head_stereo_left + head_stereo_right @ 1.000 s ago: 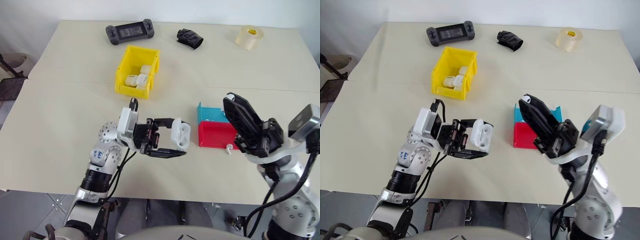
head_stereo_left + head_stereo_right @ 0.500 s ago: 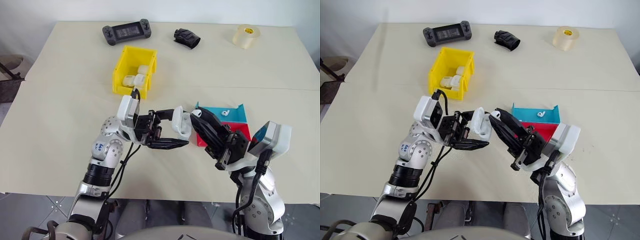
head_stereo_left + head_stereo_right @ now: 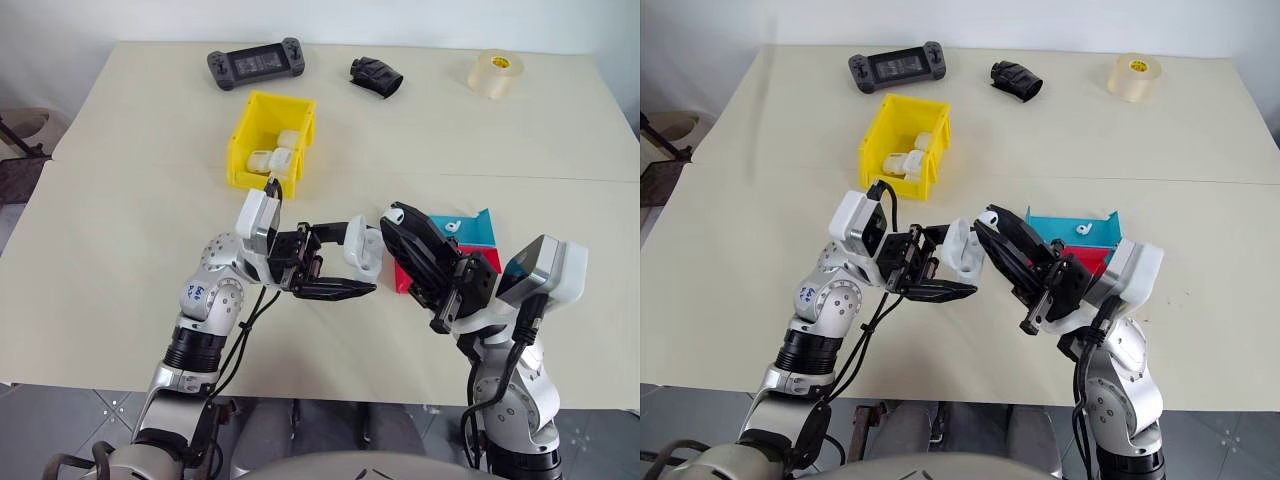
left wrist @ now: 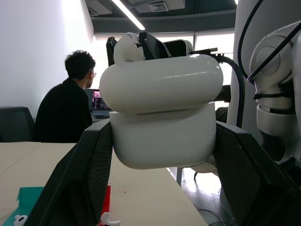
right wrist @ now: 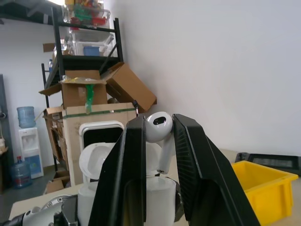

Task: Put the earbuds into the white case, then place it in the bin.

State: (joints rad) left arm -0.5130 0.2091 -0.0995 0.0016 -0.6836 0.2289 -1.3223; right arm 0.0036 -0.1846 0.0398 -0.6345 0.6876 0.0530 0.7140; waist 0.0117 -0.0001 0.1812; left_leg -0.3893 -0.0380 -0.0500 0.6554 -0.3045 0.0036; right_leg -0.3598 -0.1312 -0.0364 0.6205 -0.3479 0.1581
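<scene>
- Presently, head views: left gripper (image 3: 352,270) clamps the white case (image 3: 362,247) above the table (image 3: 120,230); right gripper (image 3: 398,222) pinches an earbud (image 3: 394,214) just beside it. The bin (image 3: 272,140) sits farther back, other cases inside.
- Left wrist view: the case (image 4: 162,115) wedged between both fingers (image 4: 80,183).
- Right wrist view: fingers (image 5: 127,179) nip the earbud (image 5: 158,126) over the open case.
</scene>
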